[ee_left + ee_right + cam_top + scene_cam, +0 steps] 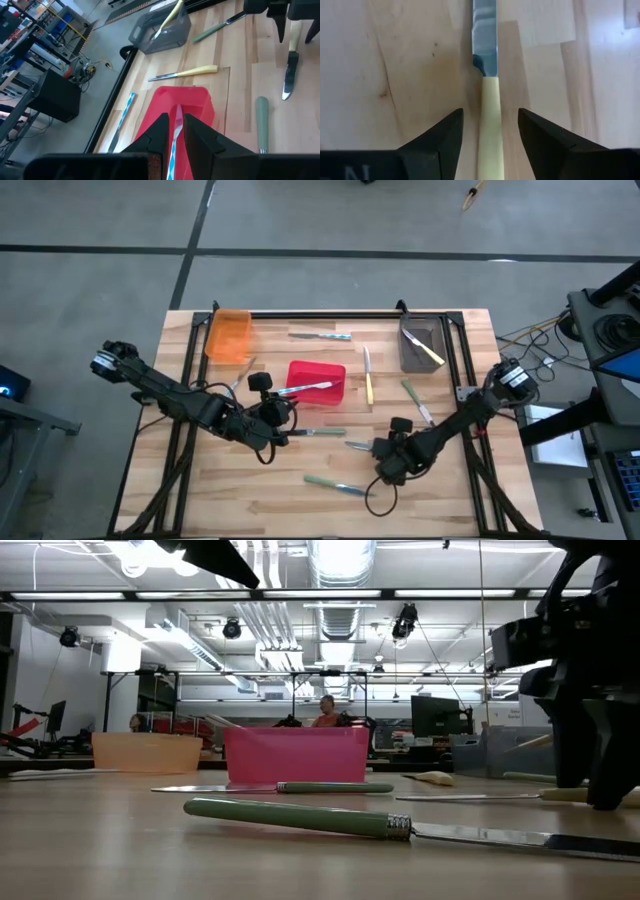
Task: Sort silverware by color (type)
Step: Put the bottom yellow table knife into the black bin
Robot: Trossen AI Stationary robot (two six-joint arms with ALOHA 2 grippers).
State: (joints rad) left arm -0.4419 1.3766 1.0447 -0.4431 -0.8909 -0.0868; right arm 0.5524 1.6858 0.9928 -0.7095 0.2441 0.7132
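Right gripper (490, 132) low near the counter's (250, 505) middle front, fingers spread wide astride a yellow-handled knife (489, 100), smooth pale plastic handle, shiny flat blade, left gripper (175, 131) raised, shut and empty, a blue-handled utensil (175, 135) lying in the glossy red bin (200, 102), other silverware scattered on pale planks

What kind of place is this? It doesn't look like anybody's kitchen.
Probably a robotics lab or workshop: exposed ceiling ducts, desks with computer monitors behind, and a wooden table where two robot arms work among small bins.
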